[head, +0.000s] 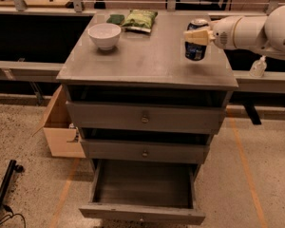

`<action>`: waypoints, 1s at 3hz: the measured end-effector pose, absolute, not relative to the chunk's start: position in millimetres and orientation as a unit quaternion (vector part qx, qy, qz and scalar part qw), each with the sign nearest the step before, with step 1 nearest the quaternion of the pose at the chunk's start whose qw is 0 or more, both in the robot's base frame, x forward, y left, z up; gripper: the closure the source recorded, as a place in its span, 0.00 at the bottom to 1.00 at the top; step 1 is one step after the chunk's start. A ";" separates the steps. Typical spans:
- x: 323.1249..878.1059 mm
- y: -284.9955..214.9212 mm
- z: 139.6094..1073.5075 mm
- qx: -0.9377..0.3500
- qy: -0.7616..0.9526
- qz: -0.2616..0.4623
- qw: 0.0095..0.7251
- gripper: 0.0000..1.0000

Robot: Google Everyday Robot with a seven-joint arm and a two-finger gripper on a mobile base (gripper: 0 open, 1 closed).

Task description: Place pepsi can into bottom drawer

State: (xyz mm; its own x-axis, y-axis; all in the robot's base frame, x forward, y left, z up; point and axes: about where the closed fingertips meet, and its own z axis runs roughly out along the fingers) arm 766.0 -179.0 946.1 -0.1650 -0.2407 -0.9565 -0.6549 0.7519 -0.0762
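The pepsi can point(196, 46), dark blue with a silver top, is at the right rear of the grey cabinet top point(147, 63), upright and apparently lifted just off it. My gripper point(198, 35) reaches in from the right on a white arm, and its tan fingers point(195, 36) are shut on the can's upper part. The bottom drawer point(142, 214) is pulled out at the foot of the cabinet, and its grey inside holds nothing. The two drawers above it are pushed in.
A white bowl point(104, 34) stands at the left rear of the top, with a green snack bag point(139, 20) behind it. A cardboard box point(61, 129) sits left of the cabinet. A white bottle point(258, 68) stands on the ledge at right.
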 end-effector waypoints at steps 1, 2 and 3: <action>723.7 -182.8 966.8 -0.275 0.747 0.199 0.571 1.00; 682.2 -180.4 963.2 -0.237 0.759 0.227 0.563 1.00; 682.8 -179.8 963.9 -0.238 0.758 0.227 0.563 1.00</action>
State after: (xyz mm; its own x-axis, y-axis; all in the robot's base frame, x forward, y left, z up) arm 682.8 -179.8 963.9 -0.2527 -0.1045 -0.9619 -0.6161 0.7840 0.0766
